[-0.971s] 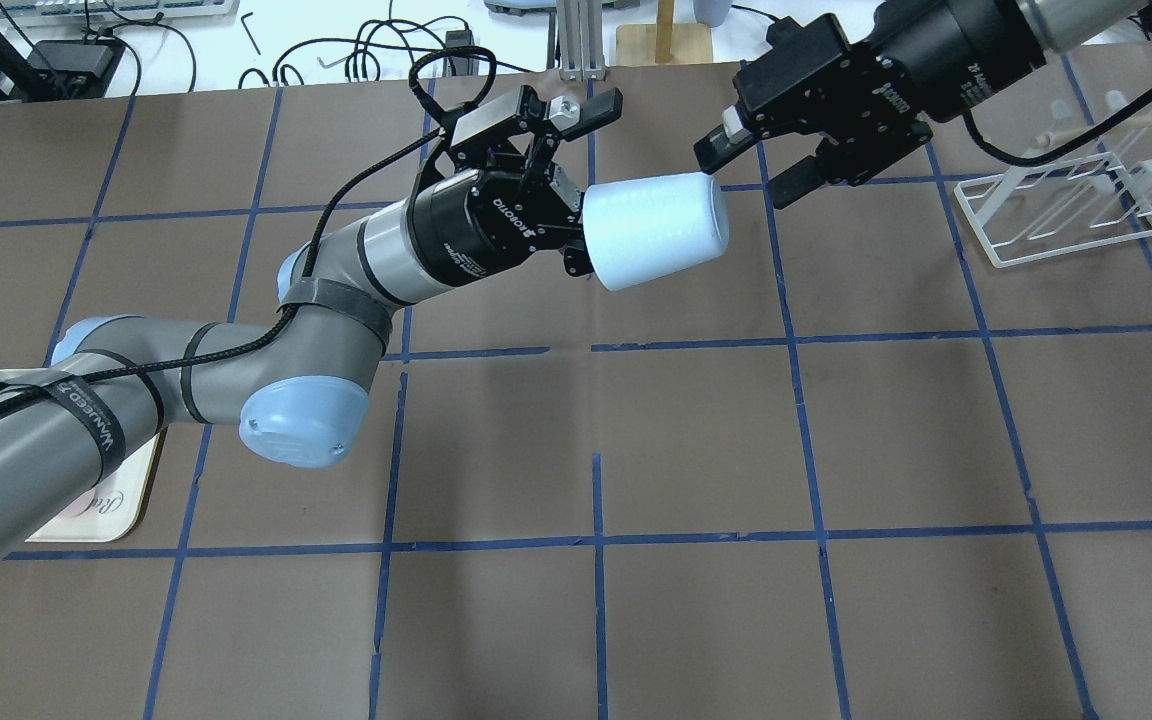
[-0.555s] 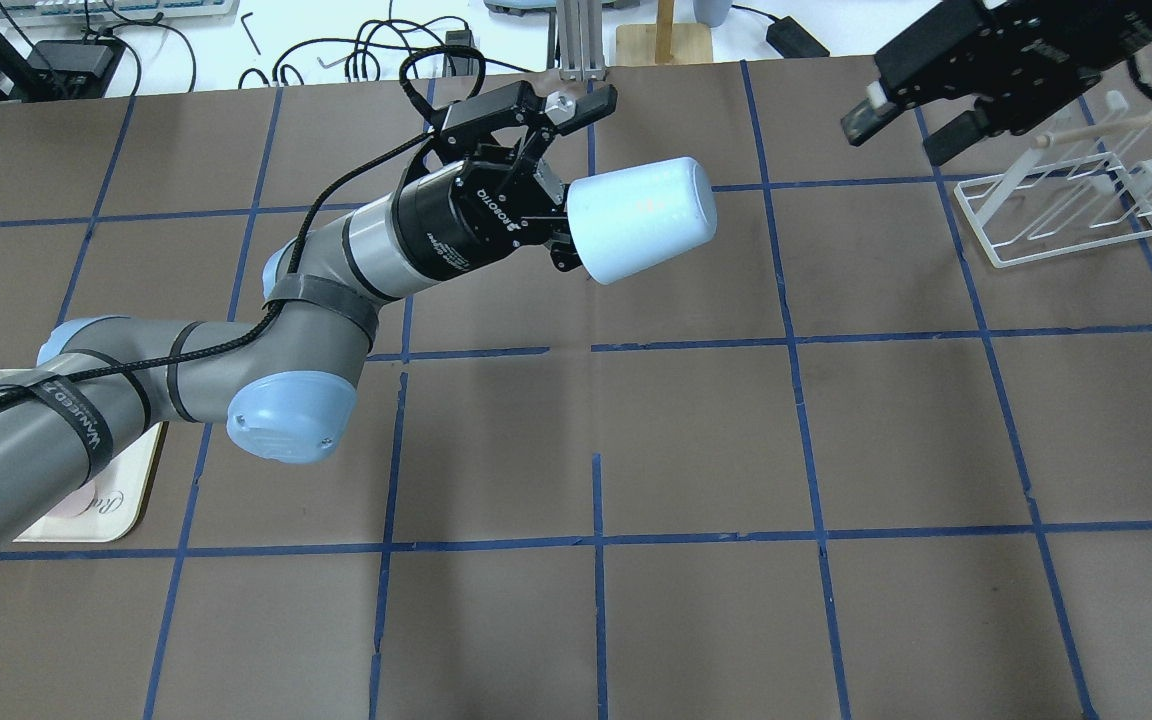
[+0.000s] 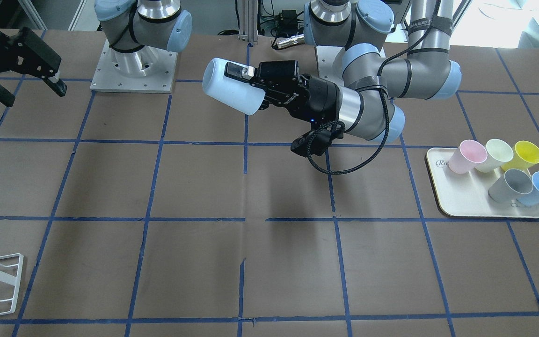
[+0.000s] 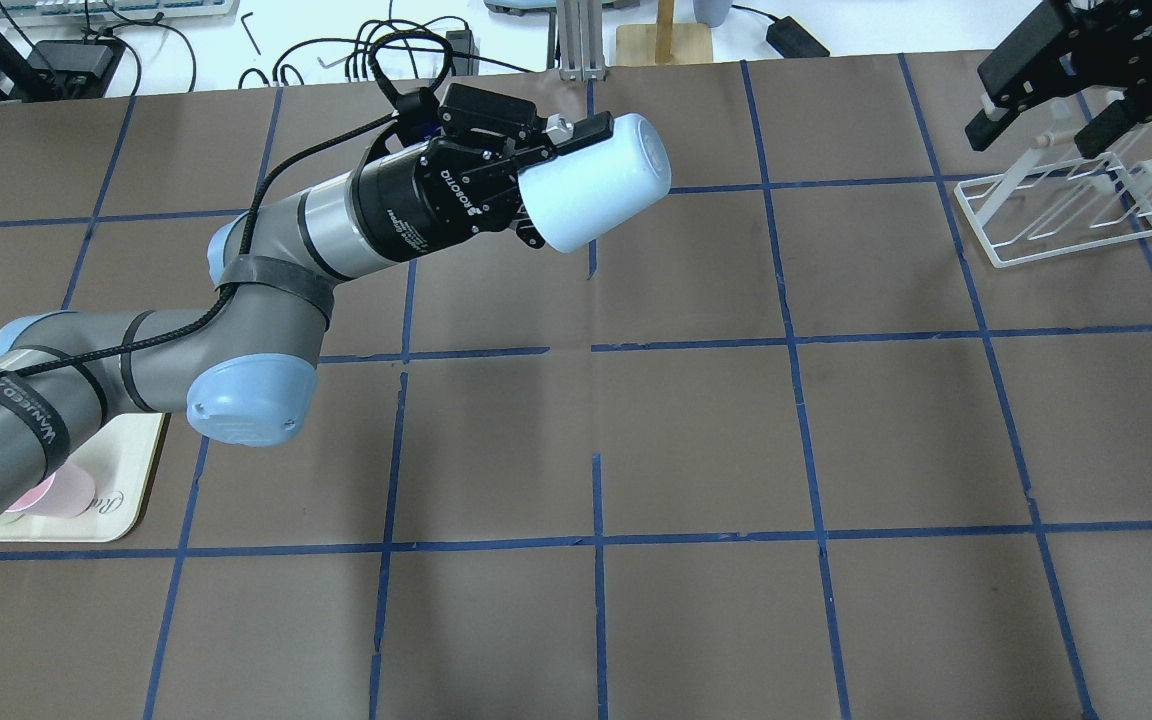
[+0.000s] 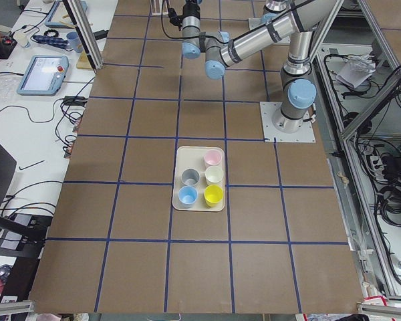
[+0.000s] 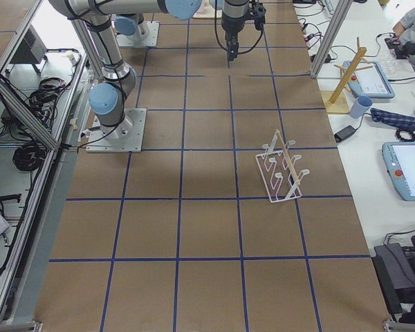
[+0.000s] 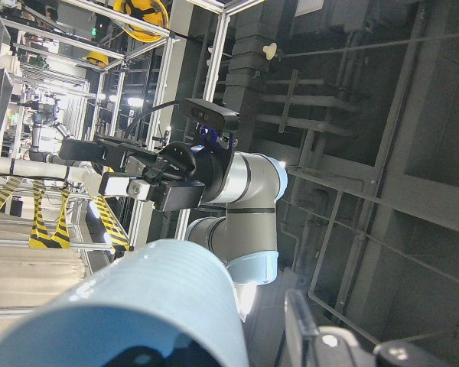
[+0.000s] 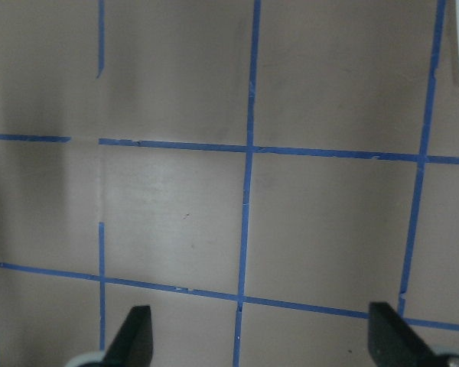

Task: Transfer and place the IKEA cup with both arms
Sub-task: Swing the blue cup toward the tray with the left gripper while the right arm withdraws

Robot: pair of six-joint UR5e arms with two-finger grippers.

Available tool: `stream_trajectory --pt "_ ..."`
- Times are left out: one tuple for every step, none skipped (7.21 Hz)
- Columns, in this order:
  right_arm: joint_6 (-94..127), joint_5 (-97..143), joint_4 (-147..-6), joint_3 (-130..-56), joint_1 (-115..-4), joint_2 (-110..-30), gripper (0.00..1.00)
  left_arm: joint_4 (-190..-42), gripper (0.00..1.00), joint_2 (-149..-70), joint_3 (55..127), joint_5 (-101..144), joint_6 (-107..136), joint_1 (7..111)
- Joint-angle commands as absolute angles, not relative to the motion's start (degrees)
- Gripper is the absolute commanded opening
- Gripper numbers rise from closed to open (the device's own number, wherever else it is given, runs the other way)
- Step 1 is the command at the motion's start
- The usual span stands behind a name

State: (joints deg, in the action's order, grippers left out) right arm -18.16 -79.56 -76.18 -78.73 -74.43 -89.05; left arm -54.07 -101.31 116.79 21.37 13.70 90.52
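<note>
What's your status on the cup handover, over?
Left gripper shut on IKEA cup, held sideways in the air. Right gripper open, empty, well off to the side. Nothing seen between them.

Pale blue IKEA cup (image 4: 601,185), brown table (image 4: 696,440) with blue grid.

Tabletop (image 3: 204,262): brown covering, blue tape grid. Cream tray (image 3: 461,206) at the right of the front-facing view carries five cups, mouths up: pink (image 3: 466,158), cream (image 3: 494,154) and yellow (image 3: 524,155) in the upper row, grey (image 3: 510,185) and blue (image 3: 538,187) below. White wire rack (image 6: 283,169) stands at the overhead view's upper right.
</note>
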Motion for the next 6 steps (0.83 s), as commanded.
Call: stream_trajectory --pt "-13.2 -87.2 -77.2 -78.9 -76.9 -87.9 1.00 -44.9 0.00 -101.2 116.5 12.7 27.1 86.2" --pt "-6.7 -87.4 -79.6 -79.0 -80.3 -87.3 1.00 -42.8 0.00 -101.2 115.2 10.0 30.8 84.4" --pt "-1.0 -89.2 -83.2 -79.0 -85.3 -85.1 1.00 -41.7 0.00 -101.5 112.1 6.1 33.0 83.7" --pt "3.4 -91.0 -87.3 -79.1 -88.8 -82.2 1.00 -41.9 0.00 -102.0 107.8 -1.2 34.8 83.7" --pt "8.0 -90.9 -88.3 -79.3 -90.9 -81.6 1.00 -42.8 0.00 -102.7 104.6 -11.0 35.2 83.8" --pt "9.2 -91.6 -89.1 -80.6 -92.4 -81.8 1.00 -45.2 0.00 -102.5 103.1 -15.4 35.1 83.8"
